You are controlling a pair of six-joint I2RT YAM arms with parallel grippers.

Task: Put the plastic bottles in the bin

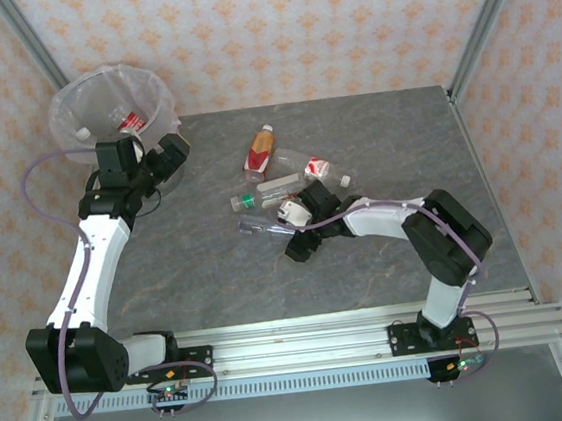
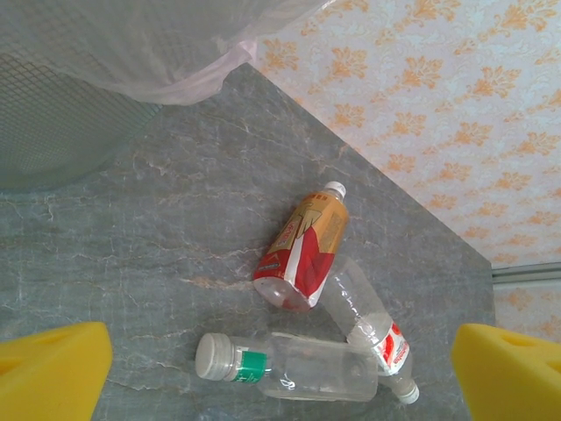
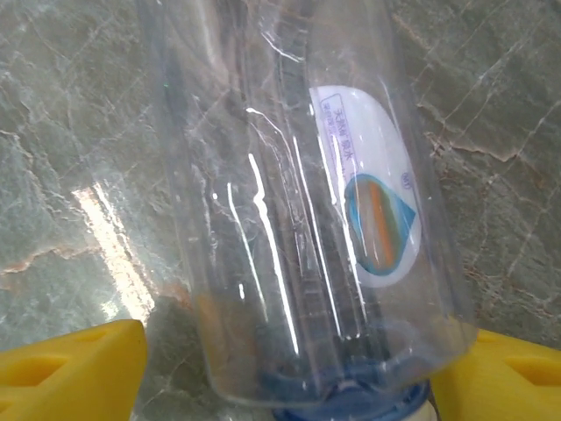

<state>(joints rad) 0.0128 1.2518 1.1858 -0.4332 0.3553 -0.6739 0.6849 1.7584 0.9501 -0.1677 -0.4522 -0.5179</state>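
Grey marbled tabletop, papered walls. Between parted jaws of right pincer, clear bottle, not yet squeezed. Probably light, thin-walled, slippery, easily crushed; best pinched gently across the body. Left pincer wide open, empty, bin close beside, more bottles ahead.

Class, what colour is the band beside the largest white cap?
The band is green; best in left wrist view.

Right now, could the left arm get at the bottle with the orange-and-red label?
Probably yes. The left gripper hangs open beside the bin, and the orange-and-red-labelled bottle lies ahead of it across bare table, nothing in between. A clear red-and-white-labelled bottle seems to touch its base and might get nudged.
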